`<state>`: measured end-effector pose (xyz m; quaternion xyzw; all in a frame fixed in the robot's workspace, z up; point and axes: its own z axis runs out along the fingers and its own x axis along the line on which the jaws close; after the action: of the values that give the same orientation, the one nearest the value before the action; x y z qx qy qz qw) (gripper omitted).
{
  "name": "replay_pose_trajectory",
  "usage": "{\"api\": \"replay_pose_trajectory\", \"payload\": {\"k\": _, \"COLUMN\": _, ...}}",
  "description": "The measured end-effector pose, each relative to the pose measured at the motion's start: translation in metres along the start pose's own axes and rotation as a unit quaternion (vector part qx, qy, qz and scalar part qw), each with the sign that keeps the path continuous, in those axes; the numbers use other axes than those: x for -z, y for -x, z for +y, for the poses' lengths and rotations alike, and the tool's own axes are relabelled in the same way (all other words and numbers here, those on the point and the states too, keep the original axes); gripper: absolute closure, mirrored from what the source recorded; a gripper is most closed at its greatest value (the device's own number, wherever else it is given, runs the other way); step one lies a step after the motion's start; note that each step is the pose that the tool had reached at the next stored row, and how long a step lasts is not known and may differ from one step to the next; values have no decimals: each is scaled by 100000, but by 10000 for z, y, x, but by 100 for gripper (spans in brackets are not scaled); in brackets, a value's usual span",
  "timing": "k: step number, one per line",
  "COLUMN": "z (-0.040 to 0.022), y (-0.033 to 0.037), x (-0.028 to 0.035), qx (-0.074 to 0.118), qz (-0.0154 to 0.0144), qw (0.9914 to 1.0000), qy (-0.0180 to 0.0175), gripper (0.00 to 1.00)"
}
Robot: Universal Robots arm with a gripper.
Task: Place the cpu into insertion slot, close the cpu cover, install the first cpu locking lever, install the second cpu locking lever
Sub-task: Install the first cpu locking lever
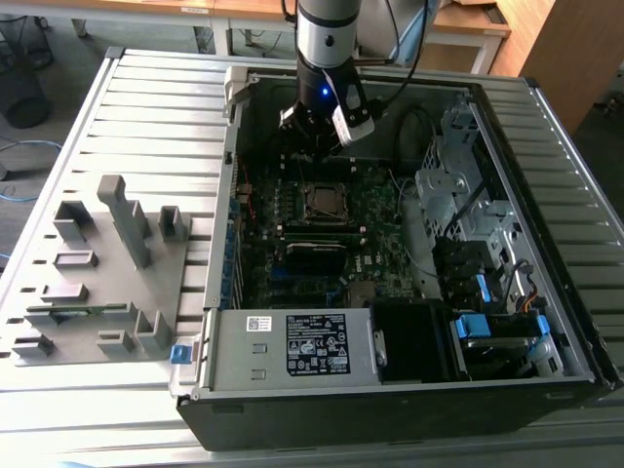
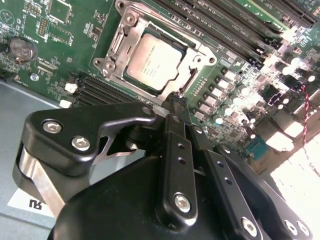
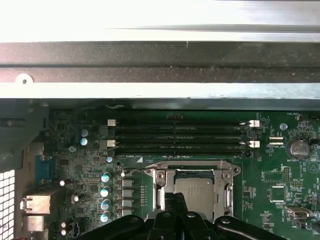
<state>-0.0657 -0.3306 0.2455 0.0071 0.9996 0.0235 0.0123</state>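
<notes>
- The gripper [image 2: 175, 101] is the nearest thing in both wrist views. Its two black fingers [image 2: 172, 145] are pressed together into one narrow tip, and nothing shows between them.
- The tip stands at the edge of the insertion slot [image 2: 185, 75], on the side toward the row of small round capacitors. I cannot tell whether it touches the metal there or hangs just above it.
- The cpu [image 2: 150, 59] lies flat and square in the insertion slot with its dull silver top facing up.
- The cpu cover [image 3: 192, 166] is folded down over the cpu. Its silver frame lies along the chip's edges, and the chip shows through the window.
- The thin rods beside the frame are hard to make out, so I cannot tell whether either one is latched.
- The slot sits on the green motherboard [image 3: 270, 200]. In the exterior view it lies toward the board's far edge, about midway between the side edges.
- Past the slot, the long black memory slots run side by side, parallel to the nearest edge of the cover.
- A round coin battery [image 3: 299, 148] sits on the board near one end of them.
- Beyond those rises the grey metal case wall [image 3: 160, 65].
- In the exterior view the open computer case [image 1: 390, 414] lies on a slatted metal table [image 1: 166, 117].
- A power supply [image 1: 292, 346] sits along the case's near edge.
- A grey fixture block [image 1: 185, 278] rests on the table beside the case, at the exterior view's left.
</notes>
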Motion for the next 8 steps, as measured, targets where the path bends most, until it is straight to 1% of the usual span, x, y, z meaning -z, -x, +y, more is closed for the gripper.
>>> {"api": "replay_pose_trajectory", "payload": {"k": 3, "z": 2, "y": 1, "x": 33, "qx": -2, "qz": -5, "qw": 100000, "qy": 3, "gripper": 90}}
{"api": "replay_pose_trajectory", "payload": {"k": 6, "z": 2, "y": -6, "x": 33, "qx": -5, "qz": -12, "qw": 100000, "qy": 3, "gripper": 90}}
{"api": "replay_pose_trajectory", "payload": {"k": 8, "z": 1, "y": -36, "x": 35, "qx": 1, "qz": -7, "qw": 100000, "qy": -42, "gripper": 90}}
